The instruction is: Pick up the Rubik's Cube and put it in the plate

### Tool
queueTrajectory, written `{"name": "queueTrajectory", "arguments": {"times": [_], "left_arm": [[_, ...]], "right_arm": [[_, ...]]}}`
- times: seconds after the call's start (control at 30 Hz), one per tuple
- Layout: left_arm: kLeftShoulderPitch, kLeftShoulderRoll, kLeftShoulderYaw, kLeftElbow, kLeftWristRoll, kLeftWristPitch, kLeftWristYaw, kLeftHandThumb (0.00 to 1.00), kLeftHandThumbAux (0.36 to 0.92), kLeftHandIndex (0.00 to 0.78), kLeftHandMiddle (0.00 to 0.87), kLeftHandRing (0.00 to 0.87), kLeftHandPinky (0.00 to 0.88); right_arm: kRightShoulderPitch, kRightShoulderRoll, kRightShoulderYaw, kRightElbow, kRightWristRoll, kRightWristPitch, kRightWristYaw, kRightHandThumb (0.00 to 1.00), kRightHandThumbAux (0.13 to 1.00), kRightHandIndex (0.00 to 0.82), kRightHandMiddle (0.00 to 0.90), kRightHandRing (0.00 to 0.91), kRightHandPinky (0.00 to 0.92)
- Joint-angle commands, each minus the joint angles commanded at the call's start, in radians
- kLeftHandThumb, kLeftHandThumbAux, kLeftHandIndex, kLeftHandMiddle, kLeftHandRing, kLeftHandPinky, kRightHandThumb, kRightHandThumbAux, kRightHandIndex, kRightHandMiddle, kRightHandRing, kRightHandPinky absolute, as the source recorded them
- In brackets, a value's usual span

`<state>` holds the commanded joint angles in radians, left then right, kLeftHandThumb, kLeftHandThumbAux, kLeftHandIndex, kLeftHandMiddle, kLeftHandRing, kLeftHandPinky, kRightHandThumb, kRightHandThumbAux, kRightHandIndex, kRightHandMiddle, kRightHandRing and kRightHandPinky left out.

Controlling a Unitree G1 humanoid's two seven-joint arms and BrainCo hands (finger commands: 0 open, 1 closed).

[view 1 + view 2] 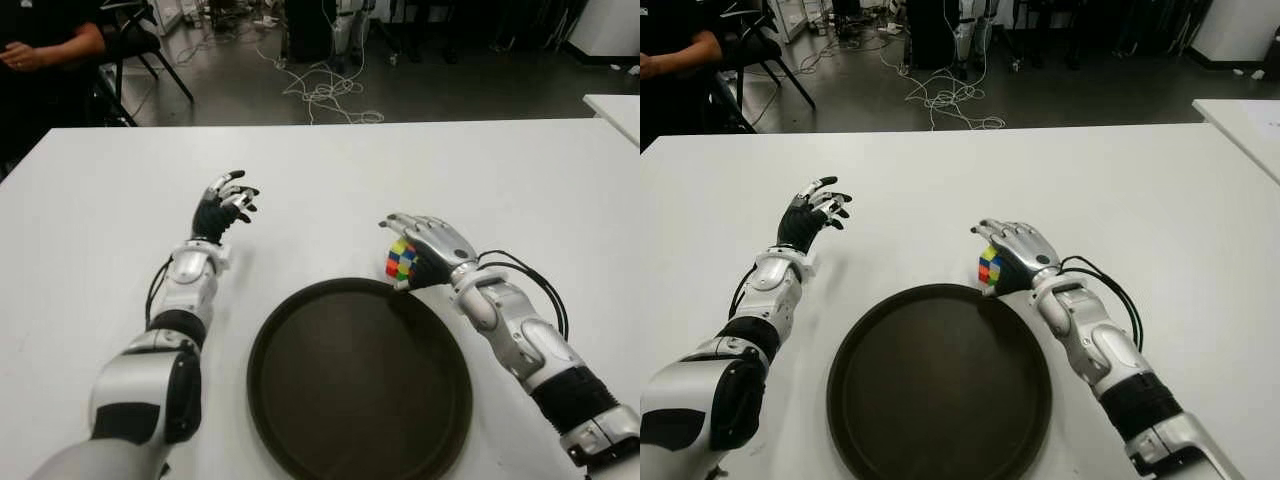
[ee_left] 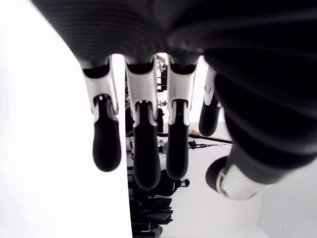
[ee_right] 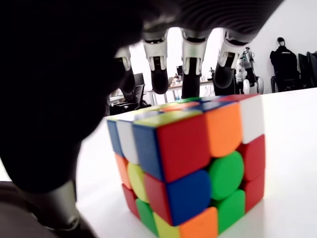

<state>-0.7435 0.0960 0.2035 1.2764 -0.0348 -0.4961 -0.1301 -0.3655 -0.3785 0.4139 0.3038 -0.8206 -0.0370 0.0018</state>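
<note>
Seen from above: white worktop [image 1: 400,170] with a round dark plate [image 1: 300,400] nearest the robot. Just past the plate's far right rim, a Rubik's Cube [image 1: 401,261] sitting on the worktop, cupped under the right hand [image 1: 432,250]; fingers [image 3: 159,74] arched over its top, thumb alongside, apparently closing but no firm grip visible yet. Placed that way, likely, for a short lift onto the plate. Left hand [image 1: 225,205] raised beyond the plate's left side, fingers loosely spread, holding nothing.
</note>
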Motion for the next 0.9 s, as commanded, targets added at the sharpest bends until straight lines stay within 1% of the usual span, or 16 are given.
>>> {"name": "queueTrajectory", "arguments": {"times": [0.27,0.43,0.6,0.8,0.9], "left_arm": [[0.0,0.004,0.0,-0.001,0.0,0.001,-0.011,0.126,0.699,0.223,0.438,0.514,0.574],[-0.001,0.006,0.001,0.0,0.001,0.002,-0.015,0.12,0.714,0.228,0.434,0.512,0.571],[0.0,0.007,0.0,0.002,0.003,-0.001,-0.016,0.132,0.708,0.236,0.44,0.514,0.575],[0.001,0.006,0.001,0.001,0.004,-0.006,-0.013,0.127,0.705,0.243,0.44,0.512,0.573],[0.0,0.005,0.002,0.001,0.004,-0.006,-0.011,0.143,0.701,0.235,0.43,0.509,0.572]], "right_arm": [[-0.007,-0.008,-0.018,0.016,0.007,0.012,-0.017,0.0,0.787,0.108,0.138,0.148,0.121],[-0.022,-0.007,-0.031,0.048,0.009,0.025,-0.044,0.0,0.793,0.107,0.136,0.142,0.114],[-0.033,-0.001,-0.047,0.075,0.012,0.045,-0.082,0.0,0.787,0.117,0.142,0.15,0.121],[-0.038,0.003,-0.054,0.094,0.02,0.049,-0.114,0.0,0.787,0.123,0.146,0.152,0.121],[-0.043,0.003,-0.06,0.109,0.029,0.044,-0.128,0.0,0.792,0.129,0.15,0.165,0.141]]}}
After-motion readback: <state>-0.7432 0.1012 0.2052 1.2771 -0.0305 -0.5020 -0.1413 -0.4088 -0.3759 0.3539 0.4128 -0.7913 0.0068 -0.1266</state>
